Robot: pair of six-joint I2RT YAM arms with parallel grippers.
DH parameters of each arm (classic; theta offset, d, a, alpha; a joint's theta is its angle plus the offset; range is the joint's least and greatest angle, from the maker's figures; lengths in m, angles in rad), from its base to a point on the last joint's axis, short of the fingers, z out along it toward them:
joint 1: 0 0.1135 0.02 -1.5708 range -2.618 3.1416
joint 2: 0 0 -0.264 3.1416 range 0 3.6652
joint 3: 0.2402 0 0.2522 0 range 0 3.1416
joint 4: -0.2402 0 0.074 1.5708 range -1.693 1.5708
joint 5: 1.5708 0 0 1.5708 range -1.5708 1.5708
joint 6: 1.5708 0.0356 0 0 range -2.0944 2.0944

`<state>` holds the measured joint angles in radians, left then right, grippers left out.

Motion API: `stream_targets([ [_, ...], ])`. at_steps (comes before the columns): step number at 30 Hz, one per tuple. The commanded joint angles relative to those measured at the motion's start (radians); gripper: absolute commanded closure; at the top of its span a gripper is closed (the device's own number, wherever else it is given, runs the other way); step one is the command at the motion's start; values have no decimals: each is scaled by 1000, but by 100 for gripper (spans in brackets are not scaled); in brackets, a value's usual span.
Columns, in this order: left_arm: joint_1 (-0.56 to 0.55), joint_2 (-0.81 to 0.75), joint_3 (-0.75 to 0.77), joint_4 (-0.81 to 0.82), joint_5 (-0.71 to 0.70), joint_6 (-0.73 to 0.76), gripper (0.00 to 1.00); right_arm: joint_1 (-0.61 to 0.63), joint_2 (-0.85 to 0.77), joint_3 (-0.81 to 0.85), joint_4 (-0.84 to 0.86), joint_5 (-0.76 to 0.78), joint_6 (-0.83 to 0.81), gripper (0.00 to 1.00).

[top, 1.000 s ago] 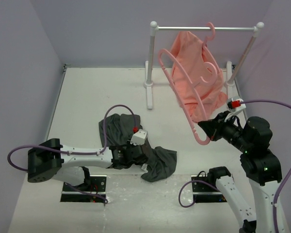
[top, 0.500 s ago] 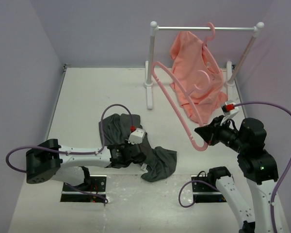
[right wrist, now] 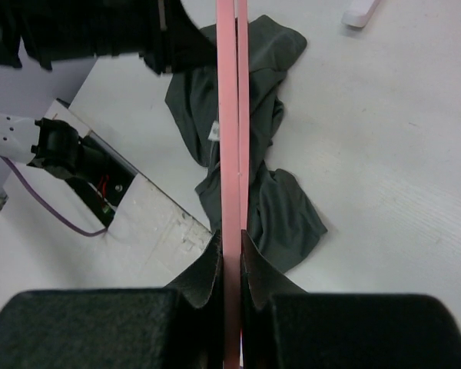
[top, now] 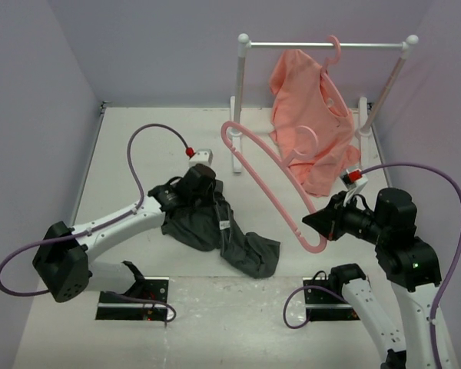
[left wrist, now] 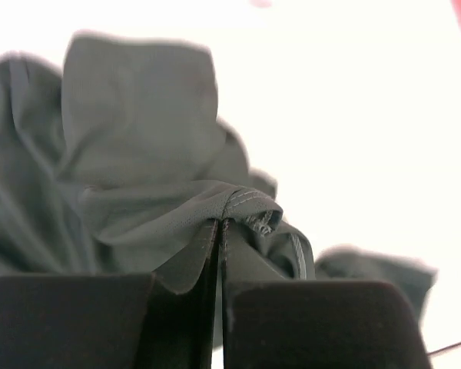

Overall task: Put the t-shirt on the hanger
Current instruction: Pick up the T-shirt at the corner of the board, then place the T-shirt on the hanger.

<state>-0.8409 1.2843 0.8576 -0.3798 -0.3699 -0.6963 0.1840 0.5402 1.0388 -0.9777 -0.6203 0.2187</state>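
Right now it's the grab-and-line-up step: left jaws are clamped tight on a hemmed fold of the t-shirt (left wrist: 138, 154), holding that end up near the middle of the surface (top: 138, 146) while the rest trails down toward 6 o'clock. Right jaws are pinched on one end of the hanger (right wrist: 229, 115) at 4 o'clock, hook end aimed at 1 o'clock, apart from the shirt in the top view. Next move, I'd judge: expose the neck or hem opening and feed a hanger shoulder in, since a bunched fold won't take it.

No writing can be read anywhere; the white tag (top: 224, 224) on the t-shirt (top: 192, 228) is too small.
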Motion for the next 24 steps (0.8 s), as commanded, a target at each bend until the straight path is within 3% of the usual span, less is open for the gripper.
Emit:
stream_targets([
  [1,150,108,207,44,163,106,100,45,38,38,-5,20,-30,100],
  [4,238,264,364,-34,193,128,100,98,57,63,-30,83,-35,100],
  [7,272,354,389,-28,239,127,100,129,54,23,-19,111,-12,100],
  [15,307,343,245,80,310,88,100,156,92,9,-52,147,21,100],
  [24,395,302,247,89,365,104,100,220,174,-86,-17,202,62,100],
])
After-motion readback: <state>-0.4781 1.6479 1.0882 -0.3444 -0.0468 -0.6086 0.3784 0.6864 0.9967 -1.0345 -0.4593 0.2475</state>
